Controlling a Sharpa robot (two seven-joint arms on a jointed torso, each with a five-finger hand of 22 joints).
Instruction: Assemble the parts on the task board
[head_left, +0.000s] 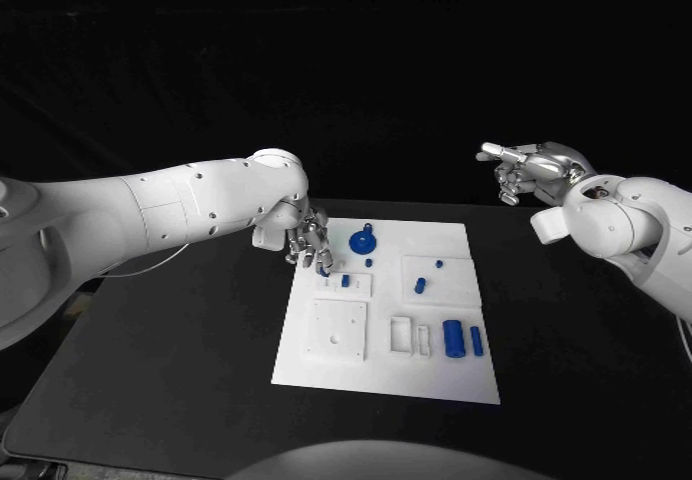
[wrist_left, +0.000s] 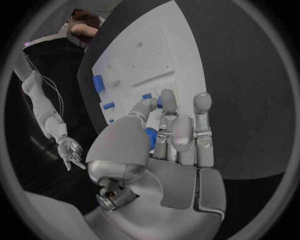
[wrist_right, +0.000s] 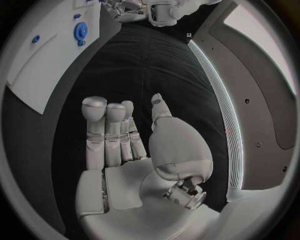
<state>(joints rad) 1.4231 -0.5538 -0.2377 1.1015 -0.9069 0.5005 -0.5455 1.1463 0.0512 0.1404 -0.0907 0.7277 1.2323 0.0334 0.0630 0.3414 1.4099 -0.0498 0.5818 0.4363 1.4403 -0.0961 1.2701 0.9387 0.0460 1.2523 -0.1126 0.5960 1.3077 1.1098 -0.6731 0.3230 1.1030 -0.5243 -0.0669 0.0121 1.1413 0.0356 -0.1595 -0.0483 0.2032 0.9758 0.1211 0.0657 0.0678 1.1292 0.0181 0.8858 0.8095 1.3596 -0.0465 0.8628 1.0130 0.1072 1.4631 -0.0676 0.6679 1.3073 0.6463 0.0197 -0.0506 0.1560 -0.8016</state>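
Currently: left robot hand (head_left: 306, 243) pinches a small blue part (wrist_left: 150, 138), likely light, rigid, slippery; right robot hand (head_left: 531, 170) partly open, empty.

The left hand (head_left: 303, 243) covers the far left corner of the task board (head_left: 433, 375), but a small blue part at its fingertips can be made out. In the left wrist view a small blue part (wrist_left: 150, 137) sits mostly hidden behind the thumb (held or merely behind it, unclear). The right arm (head_left: 635, 235) is cut off at the picture's right edge.
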